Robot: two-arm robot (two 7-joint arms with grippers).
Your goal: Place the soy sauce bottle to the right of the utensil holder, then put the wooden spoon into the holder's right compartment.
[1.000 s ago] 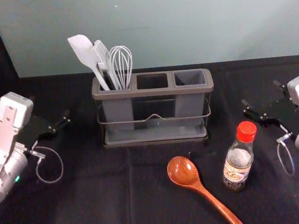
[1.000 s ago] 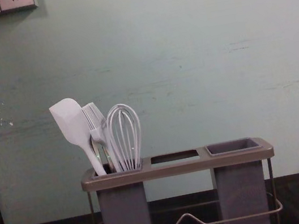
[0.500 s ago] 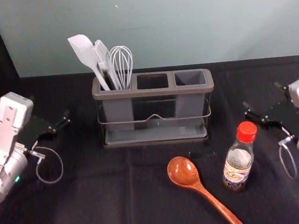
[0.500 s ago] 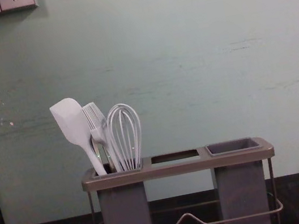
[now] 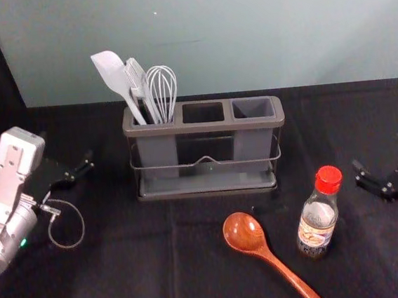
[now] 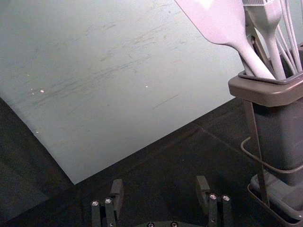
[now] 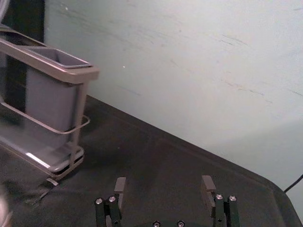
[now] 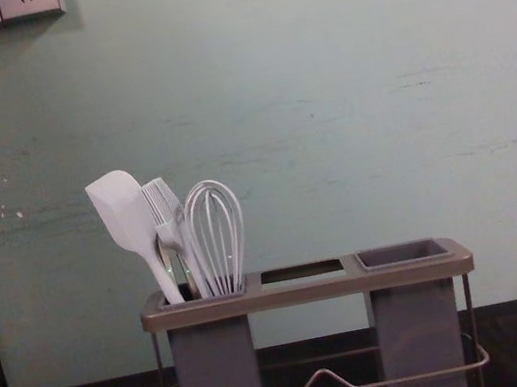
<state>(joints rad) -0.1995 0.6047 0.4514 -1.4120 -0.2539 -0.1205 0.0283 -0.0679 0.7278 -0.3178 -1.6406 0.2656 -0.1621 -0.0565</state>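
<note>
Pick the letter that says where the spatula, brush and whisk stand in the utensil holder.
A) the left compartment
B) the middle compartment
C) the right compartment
A: the spatula, brush and whisk all rise from the left compartment of the utensil holder.

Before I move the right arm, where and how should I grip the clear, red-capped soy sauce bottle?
I'd grip the bottle around its upright, rounded body, below the red cap, coming from its right: the open right gripper is there, while the brown wooden spoon lies left.
</note>
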